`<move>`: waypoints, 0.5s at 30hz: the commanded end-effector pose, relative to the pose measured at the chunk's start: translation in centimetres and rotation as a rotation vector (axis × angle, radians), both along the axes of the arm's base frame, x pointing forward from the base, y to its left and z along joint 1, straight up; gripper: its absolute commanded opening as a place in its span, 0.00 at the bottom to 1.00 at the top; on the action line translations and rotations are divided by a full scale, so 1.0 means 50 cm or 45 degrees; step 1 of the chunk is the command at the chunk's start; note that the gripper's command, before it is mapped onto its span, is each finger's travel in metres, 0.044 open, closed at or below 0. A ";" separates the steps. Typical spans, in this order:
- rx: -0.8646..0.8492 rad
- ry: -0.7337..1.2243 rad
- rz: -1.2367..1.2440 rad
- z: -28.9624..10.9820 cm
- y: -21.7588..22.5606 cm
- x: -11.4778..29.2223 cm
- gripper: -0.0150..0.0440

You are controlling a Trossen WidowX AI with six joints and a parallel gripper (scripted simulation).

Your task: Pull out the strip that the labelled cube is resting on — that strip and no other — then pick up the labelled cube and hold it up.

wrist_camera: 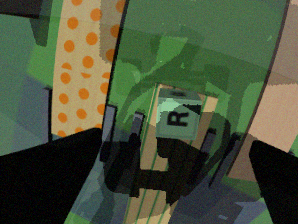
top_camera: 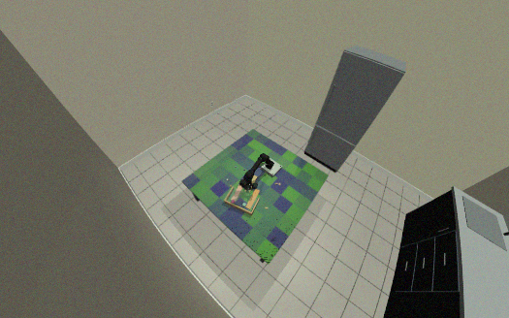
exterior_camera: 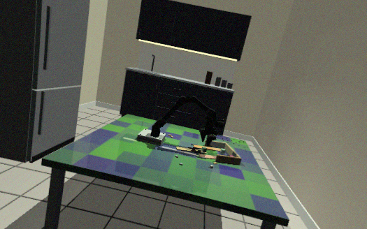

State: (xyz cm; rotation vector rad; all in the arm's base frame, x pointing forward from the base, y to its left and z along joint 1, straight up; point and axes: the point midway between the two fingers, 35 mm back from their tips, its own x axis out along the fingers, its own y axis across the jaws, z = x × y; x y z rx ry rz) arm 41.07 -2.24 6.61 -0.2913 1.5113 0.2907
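My gripper (wrist_camera: pixel 177 143) (exterior_camera: pixel 208 140) is open and empty, straight above the cube, with its dark fingers at the lower left and lower right. An orange-dotted strip (wrist_camera: pixel 80 50) lies to the left and a plain pinkish strip (wrist_camera: pixel 280 119) to the right. In the exterior view the strips (exterior_camera: pixel 189 149) lie partly inside a wooden tray (exterior_camera: pixel 230 160), their ends sticking out of its open side. The cube is too small to make out there.
The arm's white base (exterior_camera: pixel 151 137) (top_camera: pixel 273 168) stands on the green and blue checked table (exterior_camera: pixel 137 167) (top_camera: pixel 282 233). Two small pale cubes (exterior_camera: pixel 180 163) (exterior_camera: pixel 211 167) lie on the table in front of the strips. A fridge (exterior_camera: pixel 32 77) and dark kitchen counters (exterior_camera: pixel 175 94) stand around the table.
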 end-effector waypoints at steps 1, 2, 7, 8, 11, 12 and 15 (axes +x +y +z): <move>-0.003 0.005 -0.005 -0.004 0.000 0.005 0.87; -0.003 0.005 -0.005 -0.007 0.000 0.006 0.82; -0.003 0.005 -0.005 -0.023 0.000 0.007 0.68; -0.003 0.005 -0.005 -0.027 0.000 0.007 0.68; -0.003 0.005 -0.005 -0.037 0.000 0.008 0.68; -0.003 0.005 -0.005 -0.040 0.000 0.008 0.68; -0.003 0.005 -0.005 -0.050 0.000 0.009 0.68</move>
